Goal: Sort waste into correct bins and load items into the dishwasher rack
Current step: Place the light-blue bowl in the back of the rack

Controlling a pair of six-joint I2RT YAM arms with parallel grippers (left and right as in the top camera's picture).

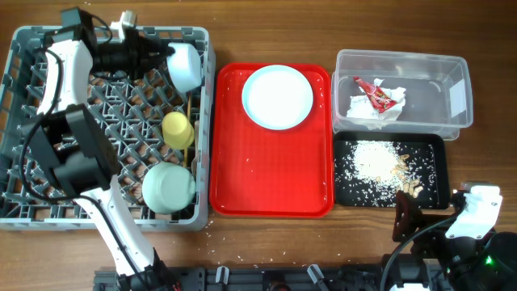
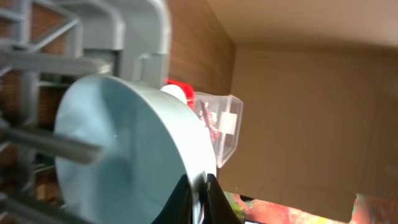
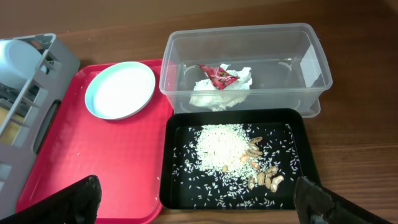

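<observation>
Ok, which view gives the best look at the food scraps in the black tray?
The right wrist view: the food scraps lie close and central in the black tray, rice and beige chunks distinguishable. Overhead shows them whole but smaller. The left wrist view does not show them.

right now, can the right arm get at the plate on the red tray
Likely yes: the right pincer is open and empty, and the plate lies alone on the red tray with nothing over it. Only the low black tray lies partly between.
</observation>
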